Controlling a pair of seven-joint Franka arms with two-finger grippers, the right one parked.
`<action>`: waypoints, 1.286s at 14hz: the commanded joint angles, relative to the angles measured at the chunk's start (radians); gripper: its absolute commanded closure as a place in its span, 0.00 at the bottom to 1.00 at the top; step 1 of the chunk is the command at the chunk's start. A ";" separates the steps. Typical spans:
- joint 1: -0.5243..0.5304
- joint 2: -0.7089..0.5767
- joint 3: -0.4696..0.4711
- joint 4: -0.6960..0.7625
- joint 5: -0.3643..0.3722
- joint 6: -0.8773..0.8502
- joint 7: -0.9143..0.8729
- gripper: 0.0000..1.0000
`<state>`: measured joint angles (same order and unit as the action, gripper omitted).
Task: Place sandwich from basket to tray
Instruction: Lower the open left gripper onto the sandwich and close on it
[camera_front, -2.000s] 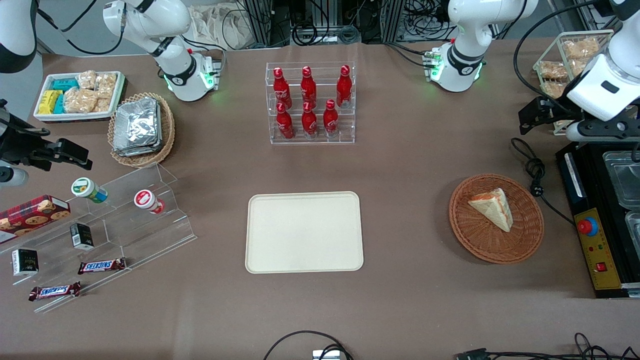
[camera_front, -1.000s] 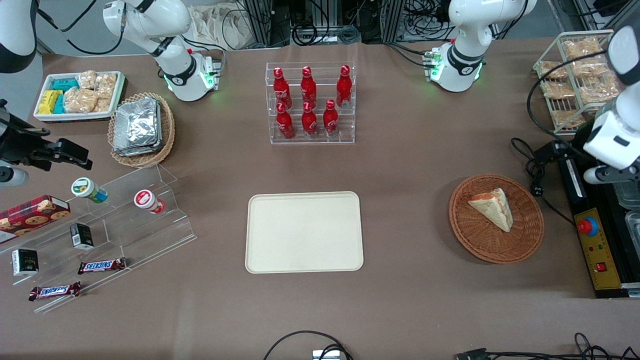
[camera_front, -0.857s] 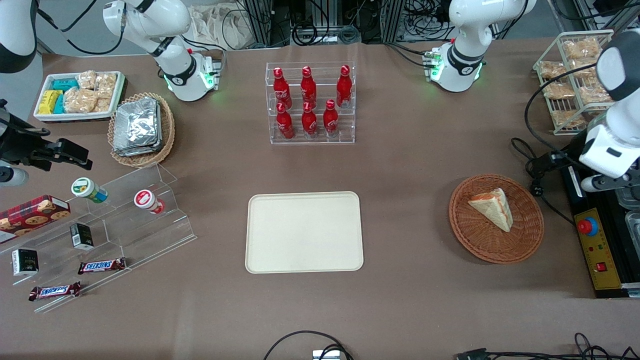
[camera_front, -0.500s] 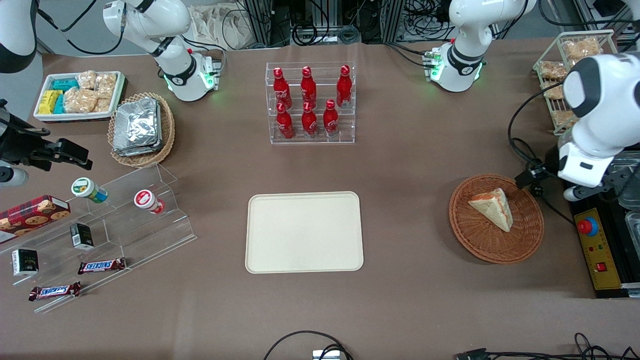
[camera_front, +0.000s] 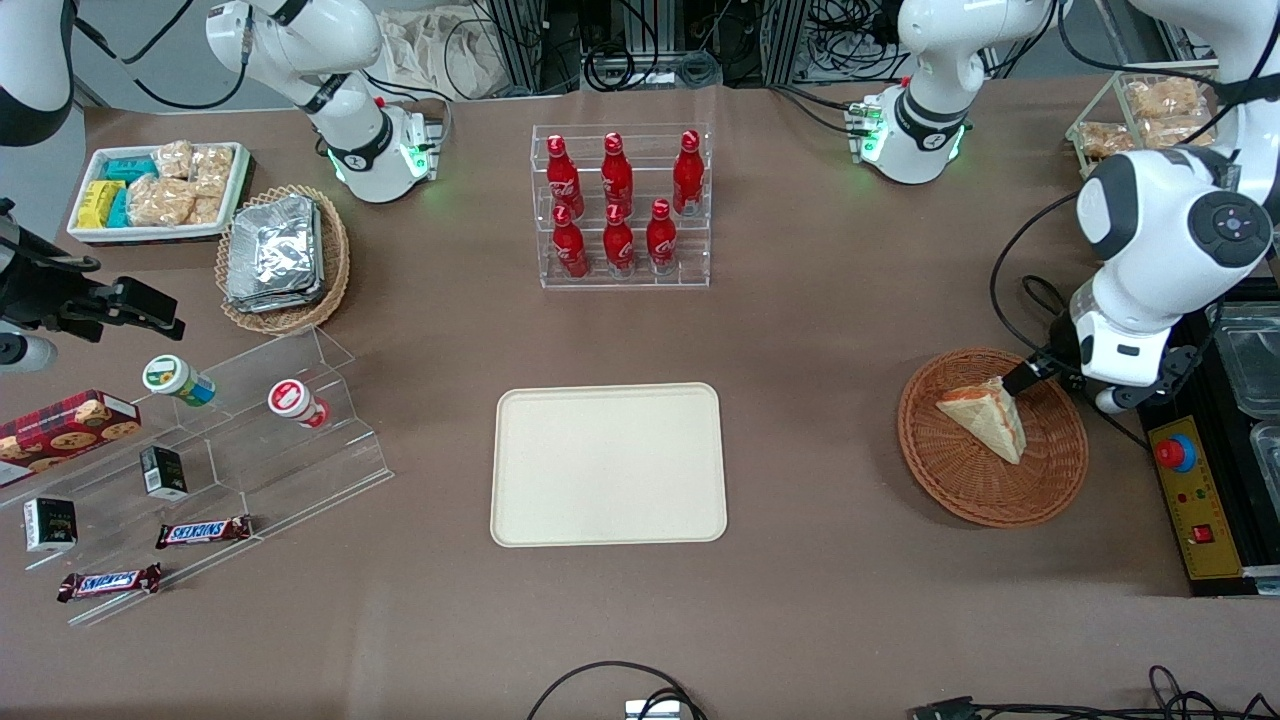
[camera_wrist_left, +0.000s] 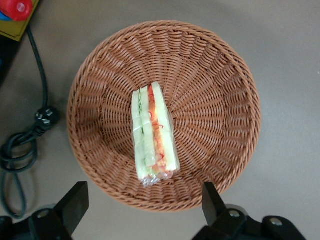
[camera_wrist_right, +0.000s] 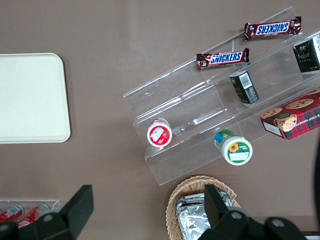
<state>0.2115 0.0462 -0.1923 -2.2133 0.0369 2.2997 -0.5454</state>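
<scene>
Front view, right side of the frame: the basket (camera_front: 992, 437) holds the sandwich (camera_front: 985, 416), which lies in the same spot as two seconds ago. The tray (camera_front: 608, 464) sits at mid-frame, bare and unmoved, well apart from the basket. The left arm has swung in from the upper right edge of the frame, so the gripper (camera_front: 1040, 375) now hangs over the basket's upper right rim, near the sandwich's top corner. Wrist view: the gripper (camera_wrist_left: 145, 207) is spread wide, one finger (camera_wrist_left: 75, 205) and the other finger (camera_wrist_left: 211, 202) apart and clear of the sandwich (camera_wrist_left: 152, 134), which lies across the middle of the basket (camera_wrist_left: 220, 90), filling edge up.
</scene>
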 joint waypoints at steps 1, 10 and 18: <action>-0.004 0.038 -0.001 -0.025 0.014 0.079 -0.083 0.00; -0.023 0.139 -0.001 -0.048 0.093 0.199 -0.277 0.00; -0.021 0.175 0.004 -0.120 0.093 0.326 -0.284 0.00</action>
<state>0.1907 0.2161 -0.1921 -2.3110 0.1101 2.5825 -0.8054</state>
